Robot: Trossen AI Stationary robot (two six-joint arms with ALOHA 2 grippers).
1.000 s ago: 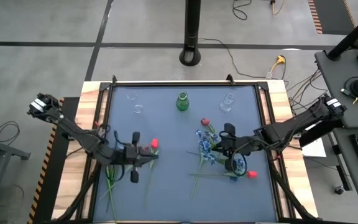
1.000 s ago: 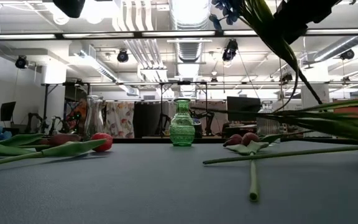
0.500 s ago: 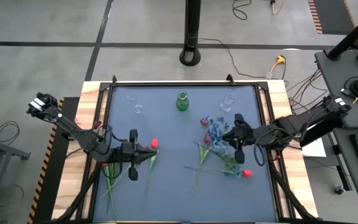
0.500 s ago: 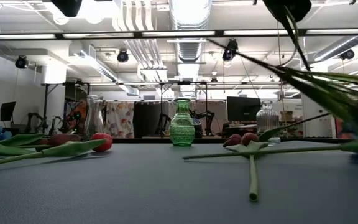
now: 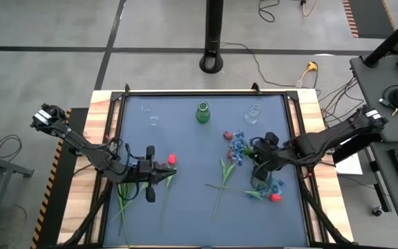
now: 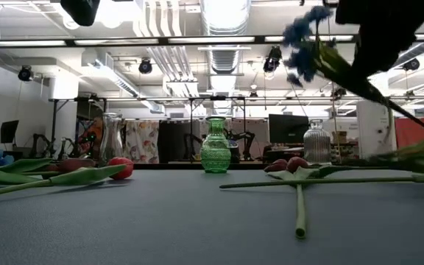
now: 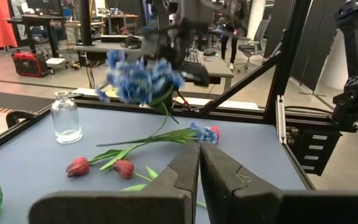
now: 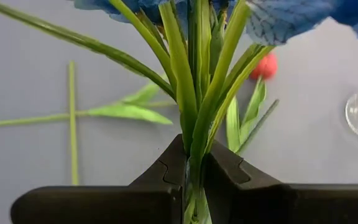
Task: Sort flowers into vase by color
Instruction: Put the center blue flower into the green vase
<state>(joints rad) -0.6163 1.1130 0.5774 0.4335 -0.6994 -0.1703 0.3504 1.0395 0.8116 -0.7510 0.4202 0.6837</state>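
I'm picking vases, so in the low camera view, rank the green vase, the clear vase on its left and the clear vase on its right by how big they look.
1. Green vase, biggest
2. Left clear vase, close behind
3. Right clear vase, smallest

The top two look close; camera distance could skew it.

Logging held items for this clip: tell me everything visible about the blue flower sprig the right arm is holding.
The blue flower sprig is a bundle of long flat green leaves and stems, plastic-looking, topped by a cluster of small blue blossoms. The right gripper has its jaws shut on the stems. It hangs lifted off the blue table, tilted, above the flowers lying on the right side. Nothing else touches it.
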